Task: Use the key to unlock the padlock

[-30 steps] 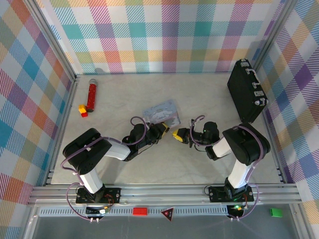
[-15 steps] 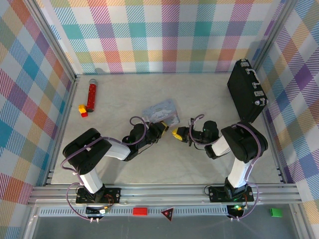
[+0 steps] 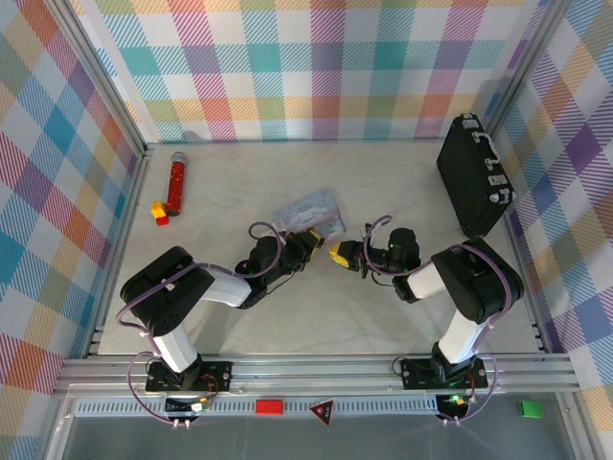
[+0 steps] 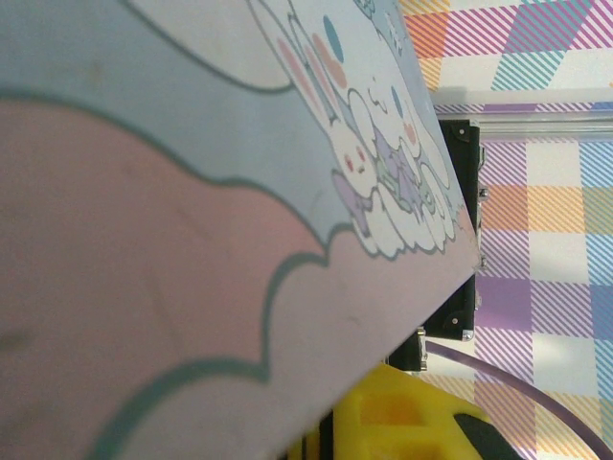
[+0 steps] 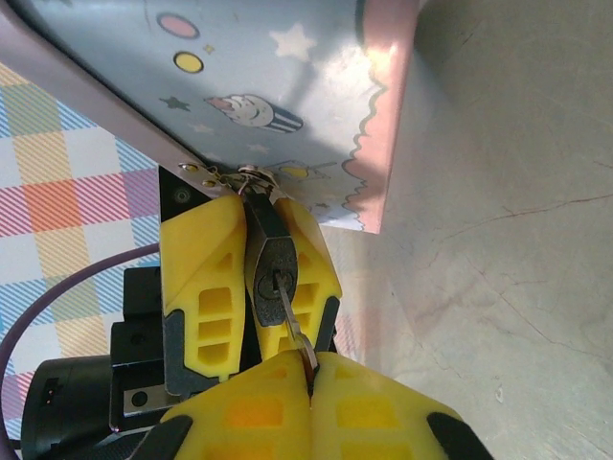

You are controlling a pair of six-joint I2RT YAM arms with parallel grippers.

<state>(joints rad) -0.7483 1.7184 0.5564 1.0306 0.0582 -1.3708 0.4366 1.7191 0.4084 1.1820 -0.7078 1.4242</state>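
At the middle of the bench [image 3: 316, 321], the right claw [image 5: 308, 362] pinches a thin silvery key [image 5: 288, 307] between its pressed-together yellow fingers [image 5: 239, 407], the key's tip set at the keyhole in the end face of the padlock [image 5: 272, 264]. The small dark-bodied padlock is clamped on both flanks by the left claw [image 5: 251, 216], whose yellow pads close on it from either side. The padlock's top meets a small gold-coloured hasp [image 5: 251, 175] on the edge of a pale blue box [image 5: 278, 77] printed with stars and cartoon figures; whether the shackle is latched cannot be told.

In the left wrist view, the box's pink and blue face with white cartoon rabbits sits close against the lens.

From above, the two claws meet nose to nose just beside the box's near edge, the left arm reaching in from the left and the right arm from the right. A black case [image 3: 471, 177] with silver latches lies along the bench's right edge toward the far right corner, well apart from the claws. A red tube [image 3: 176, 180] lies near the far left corner, with a small yellow and red block [image 3: 159, 212] just beside its near end.
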